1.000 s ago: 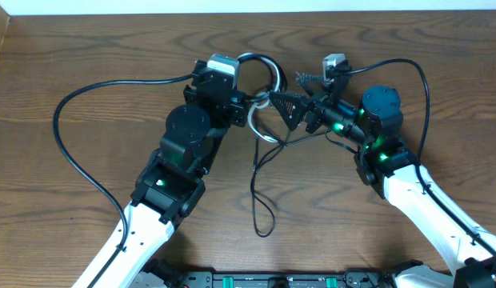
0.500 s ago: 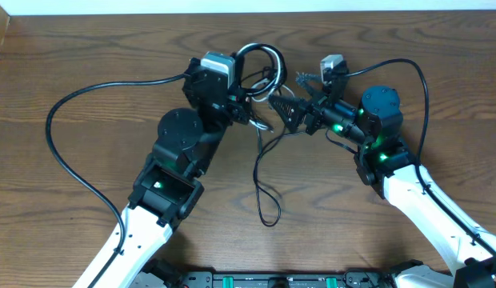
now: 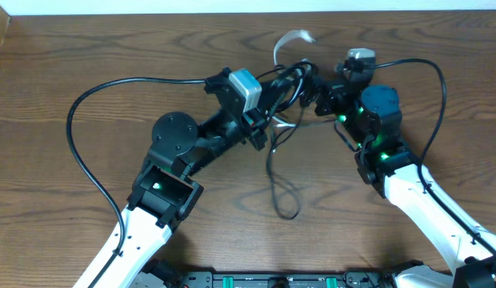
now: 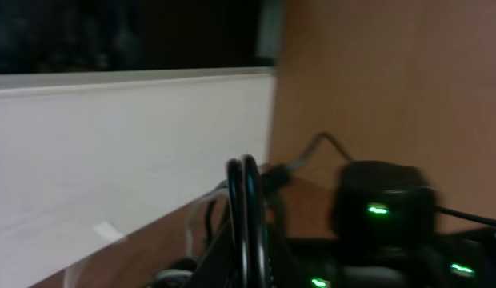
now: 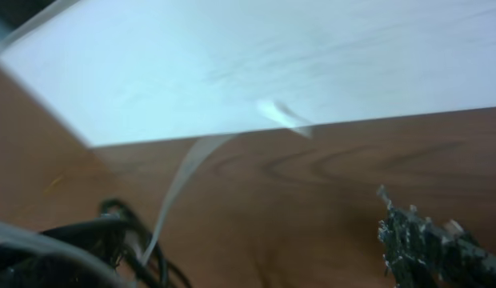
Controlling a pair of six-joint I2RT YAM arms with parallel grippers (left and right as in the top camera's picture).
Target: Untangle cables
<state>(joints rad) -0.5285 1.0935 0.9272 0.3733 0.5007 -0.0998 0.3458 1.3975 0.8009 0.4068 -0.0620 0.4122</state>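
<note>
The cables (image 3: 290,78) are a tangle of thin black cords with one white cord (image 3: 293,38) that loops toward the table's far edge. A black loop (image 3: 283,200) trails down from the tangle. My left gripper (image 3: 276,88) is in the tangle from the left. In the left wrist view its fingers (image 4: 244,172) are pressed together, shut on the cables, with the white cord (image 4: 190,232) beside them. My right gripper (image 3: 312,90) faces the tangle from the right. It stands open (image 5: 232,264), with one rough fingertip (image 5: 428,244) at the right. The black cords (image 5: 112,232) and white cord (image 5: 180,172) lie at its left.
Thick black arm cables arc over the table at the left (image 3: 80,120) and at the right (image 3: 436,88). A white wall (image 3: 152,6) runs along the far edge of the wooden table (image 3: 72,48). The right arm's body (image 4: 380,208) fills the lower right of the left wrist view.
My left gripper swung right and turned, carrying the tangle right. The white cord rose toward the far edge. The black loop slid right. My right wrist drew back slightly.
</note>
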